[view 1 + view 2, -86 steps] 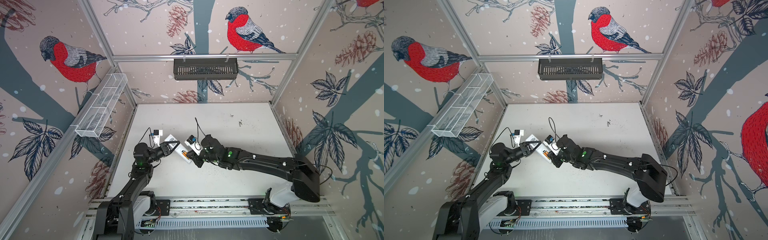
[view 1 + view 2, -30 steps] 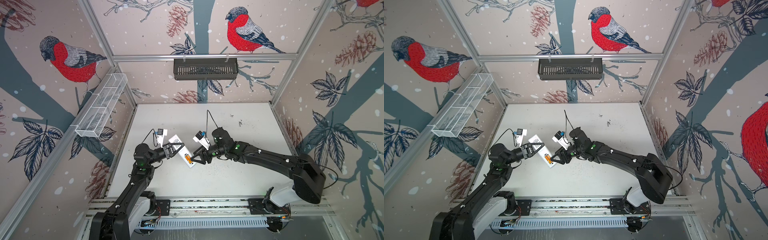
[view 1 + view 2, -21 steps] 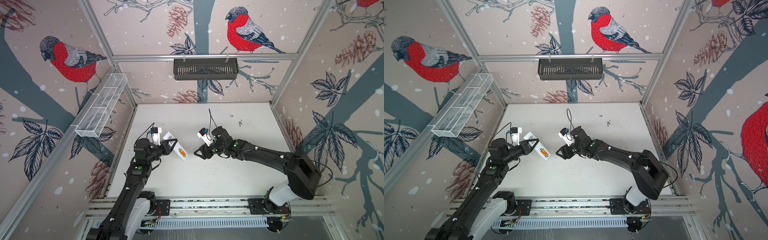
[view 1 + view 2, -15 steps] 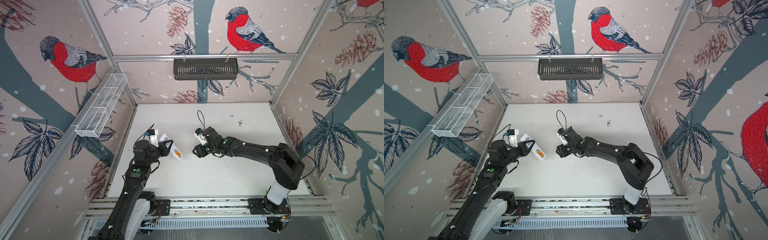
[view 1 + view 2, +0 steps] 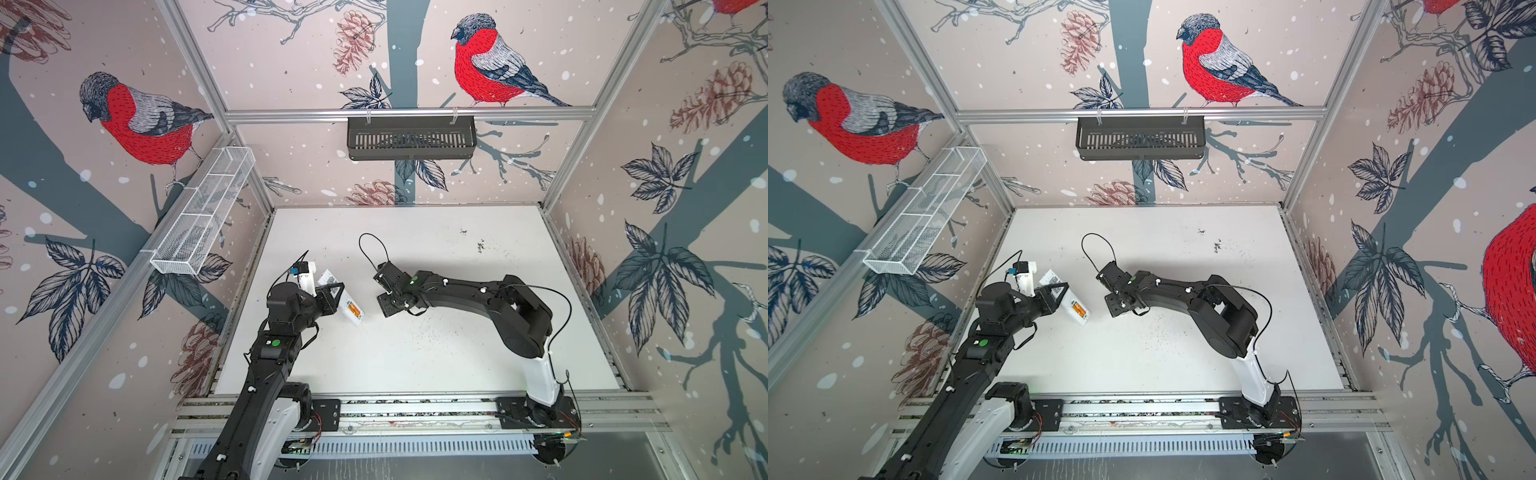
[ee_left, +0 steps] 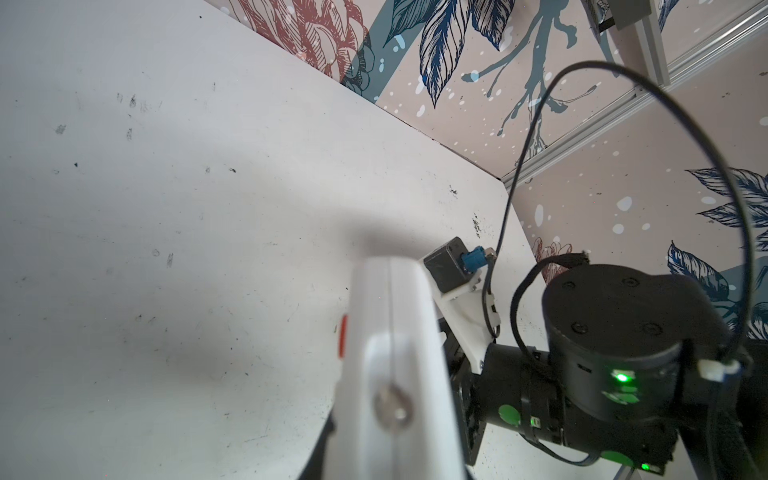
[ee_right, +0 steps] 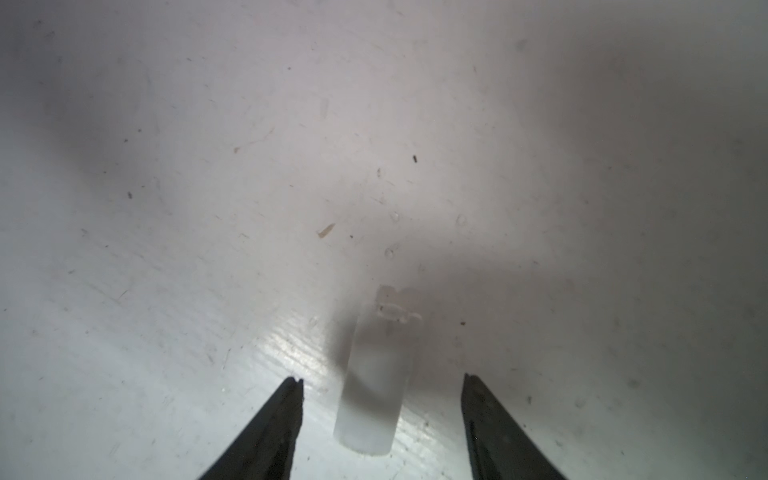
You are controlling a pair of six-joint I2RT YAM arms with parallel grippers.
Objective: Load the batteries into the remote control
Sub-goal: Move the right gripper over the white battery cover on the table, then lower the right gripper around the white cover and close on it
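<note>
Right wrist: right gripper (image 7: 381, 378) spread over cover (image 7: 370, 415). Left gripper (image 5: 334, 293), at its 9 o'clock in both top views, pinches remote (image 5: 345, 302); uncovered batteries (image 5: 354, 308) could drop out if I jolt it.

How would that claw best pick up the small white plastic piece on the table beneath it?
Probably by its two long edges, mid-length, from straight above. The white plastic piece lies flat on the table; the open right gripper straddles those edges; avoid the clipped end.
</note>
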